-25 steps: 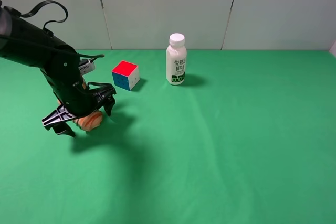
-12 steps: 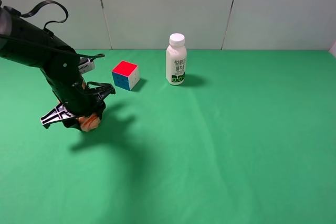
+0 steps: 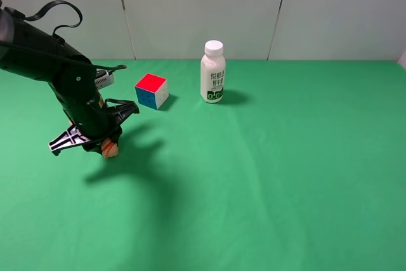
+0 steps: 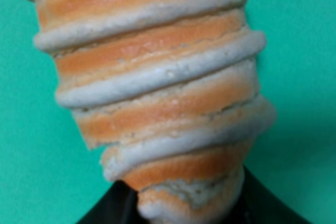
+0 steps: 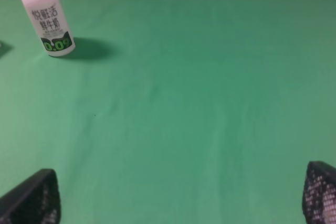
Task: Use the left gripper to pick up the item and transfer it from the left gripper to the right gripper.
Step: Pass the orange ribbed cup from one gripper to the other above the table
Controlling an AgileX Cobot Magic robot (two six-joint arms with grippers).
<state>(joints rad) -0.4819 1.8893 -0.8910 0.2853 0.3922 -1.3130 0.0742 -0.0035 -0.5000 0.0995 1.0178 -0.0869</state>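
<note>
My left gripper (image 3: 95, 138), the black jointed claw with the looping cable, has its jaws drawn in narrow on the near end of the orange-brown ridged roll (image 4: 157, 93). The roll is a segmented cylinder with pale ridges between its orange-brown bands, and the rest of it juts out ahead of the fingers over the green cloth (image 3: 266, 176). I cannot tell whether it has cleared the cloth.

I judge the roll light and a little soft, like bread or foam. The ridges should give the pads purchase, so I don't expect it to slip. The end in my grip looks ragged (possibly crumbly), so I would not squeeze harder. Held by one end it may sag or pivot, but the long free part is where the other gripper should take hold.

The left wrist view shows the ridges and the grip and nothing else. The high view hides the grip behind the claw and shows only a stub of the roll. Beyond the claw it shows the red, blue and white puzzle cube (image 3: 151, 90), and farther off the white milk bottle (image 3: 213, 73).

The right gripper (image 5: 176, 198) shows only on its own wrist camera, its black mesh-textured fingers spread wide with nothing between them.
</note>
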